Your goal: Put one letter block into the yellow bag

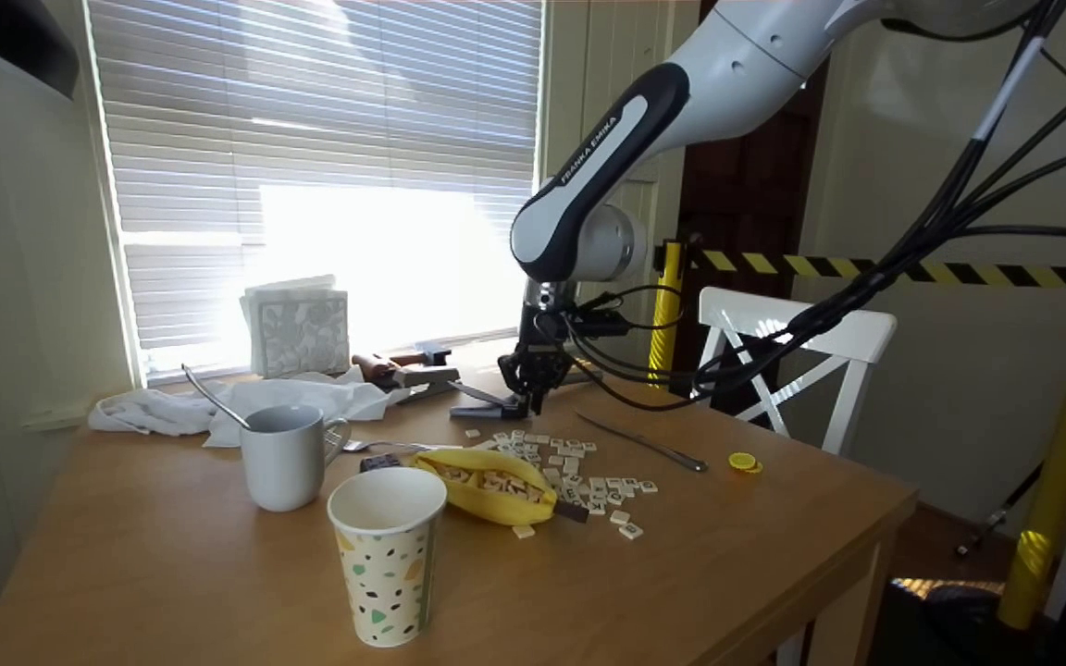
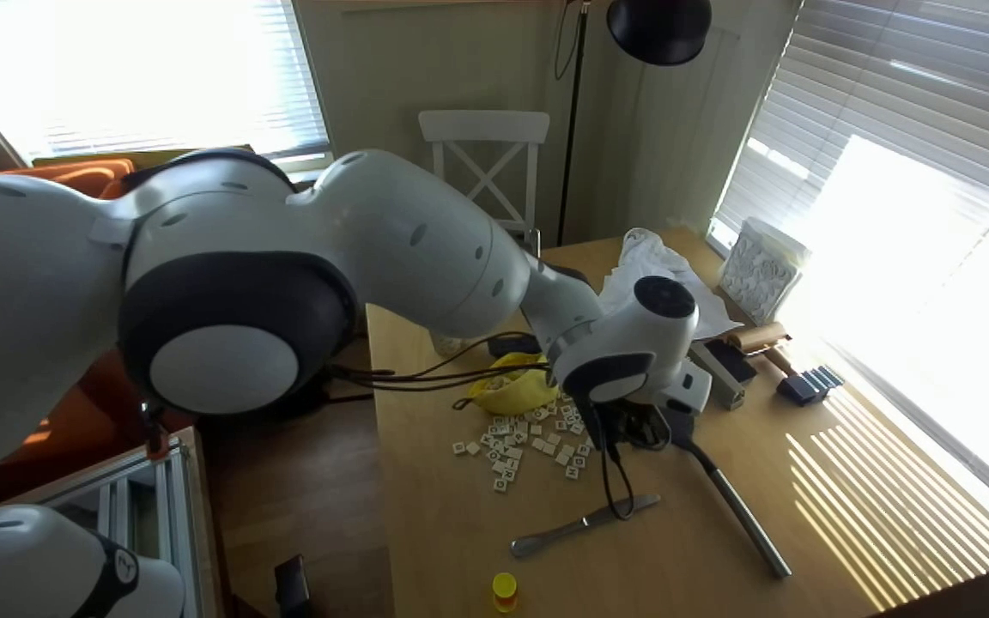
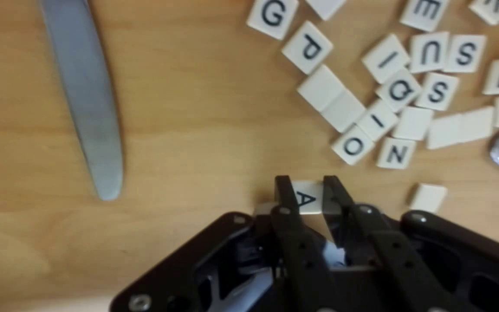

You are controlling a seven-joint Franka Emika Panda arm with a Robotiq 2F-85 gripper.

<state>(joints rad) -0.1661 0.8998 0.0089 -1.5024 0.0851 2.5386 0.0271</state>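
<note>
Low above the wooden table (image 1: 533, 601), the robot's gripper (image 3: 308, 197) points down, its pincer set narrow. In the wrist view, two black fingers (image 3: 286, 195) stand on either side of one small cream letter block (image 3: 307, 198), its printed A showing between the tips. The gap is just as wide as the block, and both fingers appear to press against its edges. Whether the block is lifted off the tabletop I cannot tell.

From where I stand, the yellow bag (image 1: 477, 504), shaped like a banana with a dark tip, lies unfastened on the table with small pale pieces inside. It is apart from the gripper, and loose letter tiles (image 3: 399, 89) are scattered between the two and alongside the bag. Near the fingers lie a tile reading O (image 3: 353, 145) and a tile reading N (image 3: 396, 153). Across the wrist view, well apart from the fingers, is a silver knife (image 3: 89, 108).

In an exterior view, a patterned paper cup (image 1: 390, 555) stands upright near the bag, and beside it a grey mug (image 1: 283, 462) holds a leaning metal utensil (image 1: 216, 398). In both exterior views, the white arm (image 1: 727, 102) reaches in over the table.
</note>
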